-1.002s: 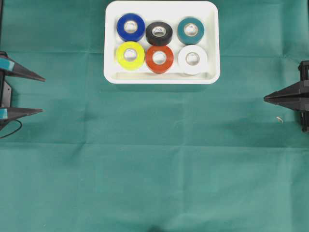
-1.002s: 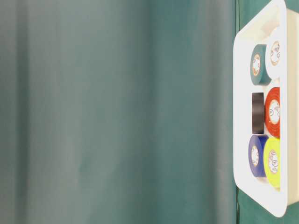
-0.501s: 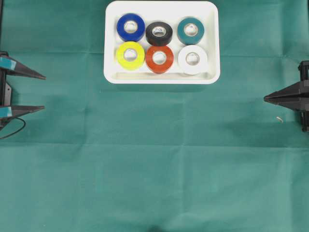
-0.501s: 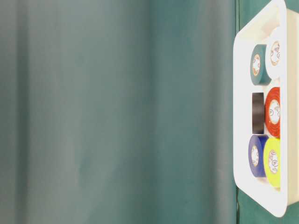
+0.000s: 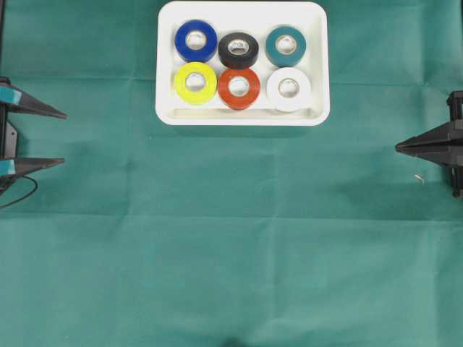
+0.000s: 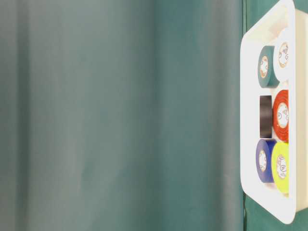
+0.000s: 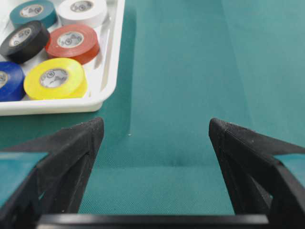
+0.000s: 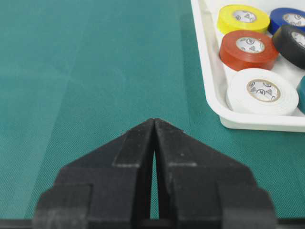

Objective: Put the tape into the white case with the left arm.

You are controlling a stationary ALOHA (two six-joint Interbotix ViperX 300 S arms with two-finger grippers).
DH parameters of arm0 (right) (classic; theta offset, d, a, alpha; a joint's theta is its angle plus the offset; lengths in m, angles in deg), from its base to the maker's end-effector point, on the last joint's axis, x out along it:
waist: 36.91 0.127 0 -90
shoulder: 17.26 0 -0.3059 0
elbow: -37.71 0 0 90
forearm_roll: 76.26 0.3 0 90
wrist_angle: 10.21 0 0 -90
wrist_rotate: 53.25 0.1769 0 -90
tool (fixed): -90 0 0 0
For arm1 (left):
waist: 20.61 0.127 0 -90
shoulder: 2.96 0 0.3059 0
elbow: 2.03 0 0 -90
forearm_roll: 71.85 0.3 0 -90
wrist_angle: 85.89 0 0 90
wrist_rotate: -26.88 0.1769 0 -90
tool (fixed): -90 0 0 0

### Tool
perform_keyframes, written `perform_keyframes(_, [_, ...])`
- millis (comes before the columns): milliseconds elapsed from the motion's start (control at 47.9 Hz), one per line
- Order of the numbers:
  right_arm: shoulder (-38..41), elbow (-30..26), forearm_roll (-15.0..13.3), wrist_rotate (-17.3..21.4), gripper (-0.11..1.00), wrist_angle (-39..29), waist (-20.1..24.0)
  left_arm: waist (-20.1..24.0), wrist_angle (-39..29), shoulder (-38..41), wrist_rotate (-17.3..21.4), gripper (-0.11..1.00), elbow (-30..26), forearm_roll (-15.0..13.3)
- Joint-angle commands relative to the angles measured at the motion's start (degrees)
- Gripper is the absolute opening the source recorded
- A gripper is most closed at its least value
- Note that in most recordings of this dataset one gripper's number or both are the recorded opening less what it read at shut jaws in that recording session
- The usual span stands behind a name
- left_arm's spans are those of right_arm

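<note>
- Tape rolls, all six, lie inside the white case (image 5: 243, 116): blue roll (image 5: 195, 40), black roll (image 5: 238, 50) and teal roll (image 5: 285, 45) in the far row, yellow roll (image 5: 194, 82), red roll (image 5: 239, 88) and white roll (image 5: 289, 89) in the near row.
- Left gripper (image 5: 64, 137) stands spread wide at the left edge of the overhead view, its two teal-banded fingers (image 5: 32, 106) well apart and nothing between them.
- Right gripper (image 5: 398, 148) sits at the right edge with its jaws pressed together, holding nothing, well away from the case.
- No roll lies loose on the green cloth (image 5: 231, 253) in any view, so the task reads as finished, with the left arm parked clear.
- Doing this step well means keeping the left gripper low and off to the side, away from the rim of the case, so no roll gets nudged out.
- From the left wrist, the case appears at upper left, with the yellow roll nearest the rim and the teal and blue rolls cut off by the frame.
- Most of both arms is outside the overhead frame; only the fingertips and a loop of thin black cable (image 5: 22, 194) show.
- A small pale speck (image 5: 419, 177) on the cloth near the right gripper is too small to identify.
- The table-level view shows the case on its side at the right edge, partly cut off, and neither gripper.
</note>
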Motion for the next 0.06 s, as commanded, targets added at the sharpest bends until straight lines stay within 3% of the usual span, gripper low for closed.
perform_keyframes(0, [0.4, -0.1, -0.1, 0.0, -0.09, 0.8, 0.0, 0.2, 0.2, 0.4, 0.0, 0.98, -0.8, 0.1])
perform_keyframes(42, [0.4, -0.1, -0.1, 0.0, -0.09, 0.8, -0.1, 0.2, 0.2, 0.5, 0.0, 0.98, -1.0, 0.1])
